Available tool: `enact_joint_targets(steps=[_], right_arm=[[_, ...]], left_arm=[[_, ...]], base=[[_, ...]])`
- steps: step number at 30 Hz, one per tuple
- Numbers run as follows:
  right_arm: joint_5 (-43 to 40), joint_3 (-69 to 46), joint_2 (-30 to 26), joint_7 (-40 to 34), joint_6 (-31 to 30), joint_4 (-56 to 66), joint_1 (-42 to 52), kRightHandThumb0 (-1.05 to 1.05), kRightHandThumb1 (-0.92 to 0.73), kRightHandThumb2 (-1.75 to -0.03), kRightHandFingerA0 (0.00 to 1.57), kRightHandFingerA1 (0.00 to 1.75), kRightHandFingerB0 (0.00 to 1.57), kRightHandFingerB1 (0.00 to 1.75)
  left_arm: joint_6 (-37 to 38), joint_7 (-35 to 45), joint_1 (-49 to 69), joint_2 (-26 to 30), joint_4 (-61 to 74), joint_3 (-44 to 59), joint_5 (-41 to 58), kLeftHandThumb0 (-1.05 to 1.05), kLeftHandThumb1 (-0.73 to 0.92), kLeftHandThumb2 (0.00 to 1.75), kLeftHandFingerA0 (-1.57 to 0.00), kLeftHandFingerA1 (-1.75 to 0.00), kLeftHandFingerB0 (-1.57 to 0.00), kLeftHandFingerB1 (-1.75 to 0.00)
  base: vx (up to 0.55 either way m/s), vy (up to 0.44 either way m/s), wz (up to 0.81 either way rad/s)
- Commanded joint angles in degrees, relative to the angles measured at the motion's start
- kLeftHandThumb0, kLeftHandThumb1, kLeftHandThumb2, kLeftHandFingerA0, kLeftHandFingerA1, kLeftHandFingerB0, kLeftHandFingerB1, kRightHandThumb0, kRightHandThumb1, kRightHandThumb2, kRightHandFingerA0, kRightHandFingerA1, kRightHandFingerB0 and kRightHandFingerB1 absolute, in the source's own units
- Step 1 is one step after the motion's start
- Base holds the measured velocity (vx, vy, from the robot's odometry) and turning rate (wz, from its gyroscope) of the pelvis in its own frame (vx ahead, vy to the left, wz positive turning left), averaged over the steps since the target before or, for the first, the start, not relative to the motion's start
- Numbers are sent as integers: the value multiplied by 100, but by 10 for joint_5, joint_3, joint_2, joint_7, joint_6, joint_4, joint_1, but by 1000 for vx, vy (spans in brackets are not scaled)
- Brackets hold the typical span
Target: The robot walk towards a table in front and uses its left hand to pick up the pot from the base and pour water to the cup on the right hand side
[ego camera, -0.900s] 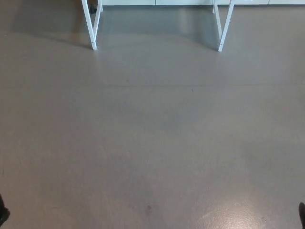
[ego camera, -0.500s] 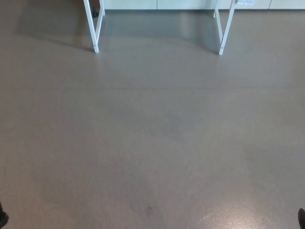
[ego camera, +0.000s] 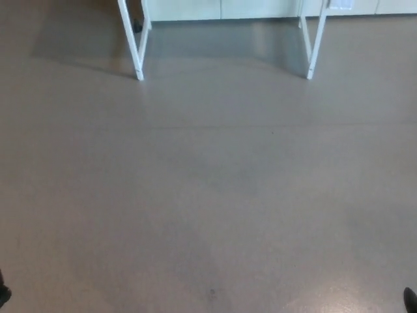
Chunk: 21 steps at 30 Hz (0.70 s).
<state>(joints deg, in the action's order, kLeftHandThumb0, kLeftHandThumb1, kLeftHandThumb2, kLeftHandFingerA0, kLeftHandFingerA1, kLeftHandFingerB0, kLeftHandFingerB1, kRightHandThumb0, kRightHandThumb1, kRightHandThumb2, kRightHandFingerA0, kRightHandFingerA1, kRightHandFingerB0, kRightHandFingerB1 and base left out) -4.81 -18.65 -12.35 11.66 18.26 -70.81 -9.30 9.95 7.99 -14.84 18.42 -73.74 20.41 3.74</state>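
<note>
Neither the pot, its base nor the cup shows in the head view. Of the table only the white legs appear, a left leg pair and a right leg pair at the top of the picture. A small black sliver of my left hand shows at the bottom left corner. A similar sliver of my right hand sits at the bottom right corner. Too little of either shows to tell its state.
Grey-brown floor fills almost the whole picture between me and the table legs. A white wall base or cabinet front runs behind the legs. A small dark object lies by the left leg.
The whole picture has shifted: the table legs sit slightly lower and further right than before, so the camera has moved. The black slivers at the corners stay at the bottom edges.
</note>
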Motion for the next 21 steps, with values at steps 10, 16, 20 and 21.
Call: enact_joint_targets(steps=[10, 16, 20, 21], right_arm=[[-13, -2, -5, -5, 7, -3, -5, -40, -46, -106, 1, 50, 0, 50], [-2, 7, -7, -7, 12, -5, 1, -78, -80, -65, 23, 45, 10, 32], [-7, 4, -5, -10, 10, -9, 0, -78, -78, -63, 24, 45, 11, 33], [-5, 6, -6, -10, 13, -8, 2, -80, -63, -96, 19, 52, 6, 42]], left_arm=[[22, 0, 4, 10, -2, -6, 6, -92, 81, 112, -17, -85, -4, -70], [21, 3, 7, 11, -4, -5, 7, -89, 70, 126, -9, -77, 0, -67], [22, 2, 9, 11, -4, -8, 6, -90, 80, 110, -19, -86, -5, -72], [24, 1, 10, 11, -4, -9, 5, -61, 75, 137, -9, -73, 0, -67]], base=[[84, 189, -13], [135, 77, 5], [139, -64, 8], [178, -173, 15]])
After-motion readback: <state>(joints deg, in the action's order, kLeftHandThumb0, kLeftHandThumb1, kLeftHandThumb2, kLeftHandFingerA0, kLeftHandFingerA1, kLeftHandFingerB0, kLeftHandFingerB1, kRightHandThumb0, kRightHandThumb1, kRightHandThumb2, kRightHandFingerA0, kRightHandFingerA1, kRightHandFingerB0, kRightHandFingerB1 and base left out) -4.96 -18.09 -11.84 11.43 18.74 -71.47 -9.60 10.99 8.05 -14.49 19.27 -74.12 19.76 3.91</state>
